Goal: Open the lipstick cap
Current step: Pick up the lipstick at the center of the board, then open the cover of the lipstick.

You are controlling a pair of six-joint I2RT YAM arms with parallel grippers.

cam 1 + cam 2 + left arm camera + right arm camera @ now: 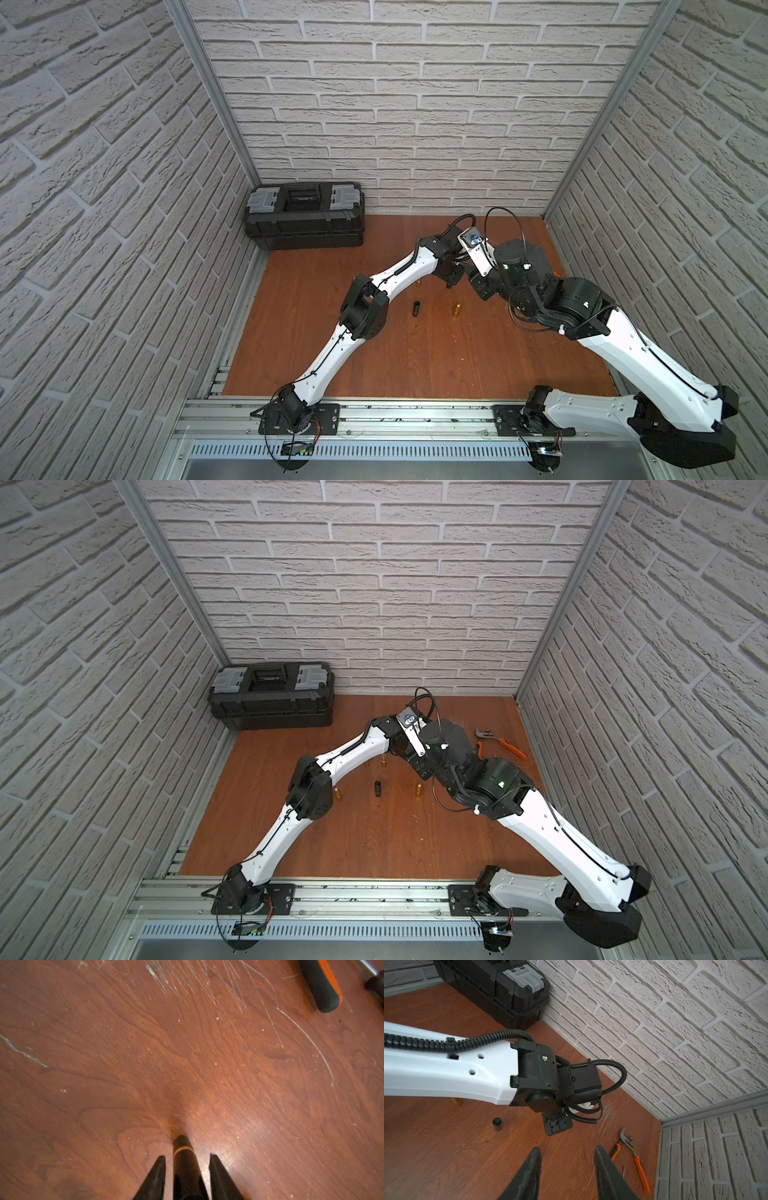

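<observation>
Toward the back of the worktop, your left fingers straddle the upright lipstick without pinching yet, right fingers spread empty, and it's probably light, stiff, slick, so grip either side of the gold band.

Lipstick black, gold band; table red-brown woodgrain; walls white brick; toolbox black, grey latches; pliers orange-handled.

Walls: white brick-pattern panels enclose you on three sides.
Corner posts: bare metal, at both back corners.
Bench: reddish-brown wood grain, scratched near the back wall.
Toolbox: black, in your far-left corner.
</observation>
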